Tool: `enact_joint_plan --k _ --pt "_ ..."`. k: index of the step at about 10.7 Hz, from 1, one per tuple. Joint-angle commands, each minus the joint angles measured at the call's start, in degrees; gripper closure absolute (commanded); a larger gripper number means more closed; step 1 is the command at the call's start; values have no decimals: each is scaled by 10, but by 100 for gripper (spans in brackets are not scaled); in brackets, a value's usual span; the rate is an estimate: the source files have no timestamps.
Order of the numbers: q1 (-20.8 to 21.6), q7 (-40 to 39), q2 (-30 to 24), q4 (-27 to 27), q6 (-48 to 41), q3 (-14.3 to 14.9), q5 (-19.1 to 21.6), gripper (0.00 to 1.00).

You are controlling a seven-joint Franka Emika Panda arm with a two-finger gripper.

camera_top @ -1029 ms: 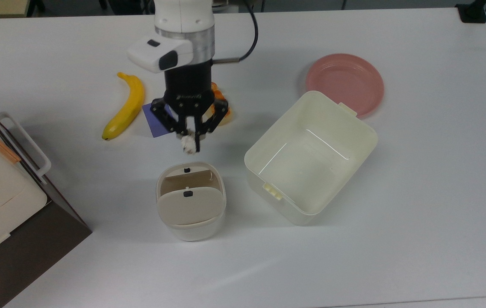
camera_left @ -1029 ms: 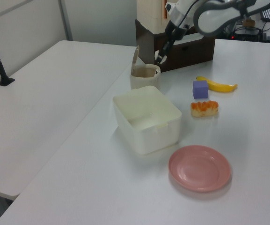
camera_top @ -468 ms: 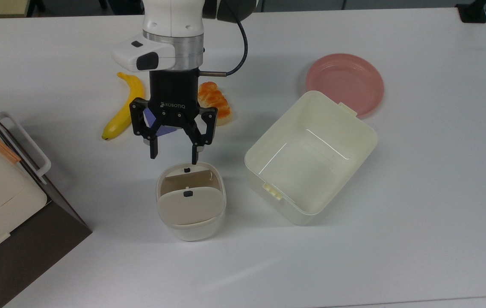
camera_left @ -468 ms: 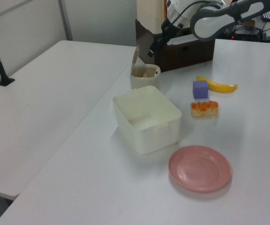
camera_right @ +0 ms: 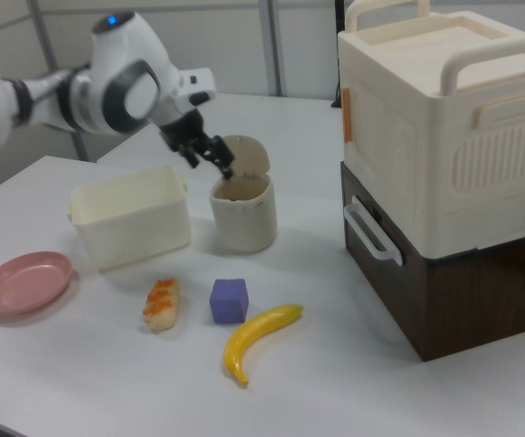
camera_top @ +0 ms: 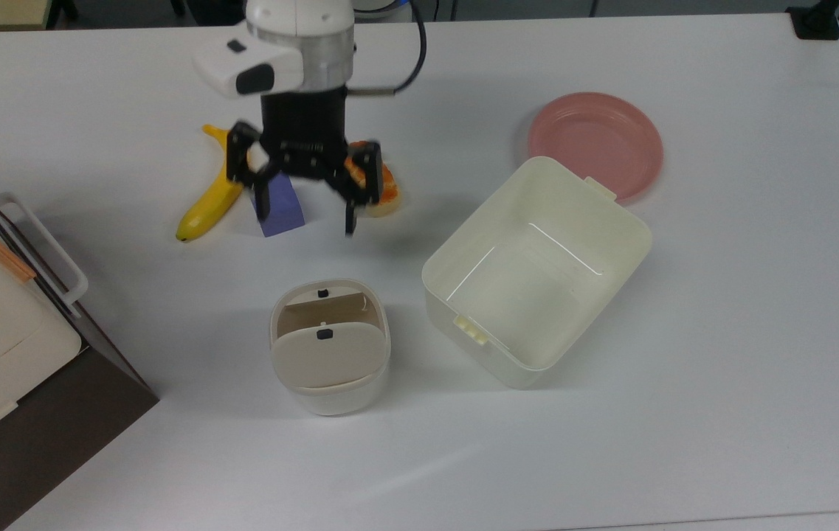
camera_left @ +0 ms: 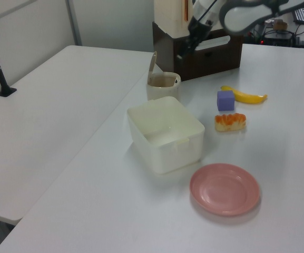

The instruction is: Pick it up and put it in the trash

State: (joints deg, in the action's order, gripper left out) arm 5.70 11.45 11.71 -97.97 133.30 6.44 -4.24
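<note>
Hovering near the trash, the gripper [camera_top: 304, 209] has its jaws spread wide and holds nothing. The trash [camera_top: 329, 346] stands toward the table's [camera_top: 722, 310] near edge in the top view. The paper wad cannot be made out; being light and soft, it would tolerate a pinch anywhere.
</note>
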Motion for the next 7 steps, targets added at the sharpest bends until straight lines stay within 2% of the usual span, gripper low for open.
enact_joint_plan --k 1,2,3,4,7 --pt "29 -5 -107 -42 -232 1 -2 0" --pt "26 -32 -120 -41 -264 1 15 0" --pt "22 -70 -128 -37 -302 1 56 0" --pt "21 -84 -128 -34 -316 1 68 0" --pt "19 -57 -125 -28 -319 1 68 0"
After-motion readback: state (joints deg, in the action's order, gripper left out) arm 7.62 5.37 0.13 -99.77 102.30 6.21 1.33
